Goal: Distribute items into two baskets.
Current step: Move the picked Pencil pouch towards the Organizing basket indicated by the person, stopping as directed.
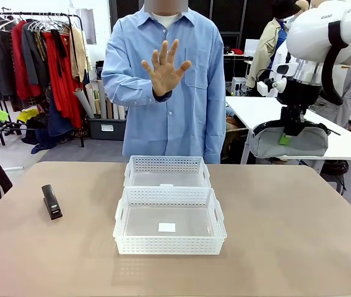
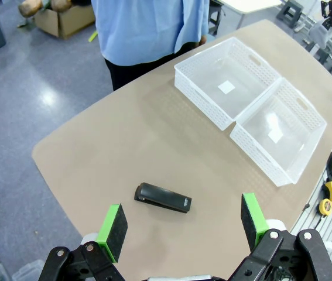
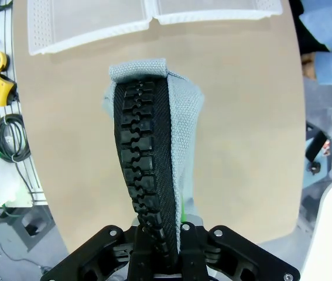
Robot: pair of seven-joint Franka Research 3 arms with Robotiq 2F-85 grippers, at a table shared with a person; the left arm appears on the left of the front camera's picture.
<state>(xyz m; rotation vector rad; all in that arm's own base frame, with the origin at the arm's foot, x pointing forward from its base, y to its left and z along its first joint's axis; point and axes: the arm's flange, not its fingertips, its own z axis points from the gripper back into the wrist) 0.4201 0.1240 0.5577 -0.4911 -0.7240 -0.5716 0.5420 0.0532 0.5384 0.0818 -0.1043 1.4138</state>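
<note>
My right gripper (image 1: pixel 285 137) is shut on the grey pouch (image 1: pixel 290 141) and holds it high over the table's right side. In the right wrist view the pouch (image 3: pixel 180 117) hangs from that gripper (image 3: pixel 161 231) with its black zipper (image 3: pixel 145 170) facing the camera. The two white baskets stand end to end mid-table, the near one (image 1: pixel 169 247) and the far one (image 1: pixel 166 164). The black stapler (image 1: pixel 52 201) lies at the left of the table. My left gripper (image 2: pixel 183 225) hovers open above the stapler (image 2: pixel 163 198), well clear of it.
A person in a blue shirt stands at the far edge with one open hand (image 1: pixel 166 68) raised, palm toward me. The baskets (image 2: pixel 204 105) (image 2: pixel 259 155) lie to the right of the stapler in the left wrist view. Bare tabletop (image 1: pixel 286 235) surrounds them.
</note>
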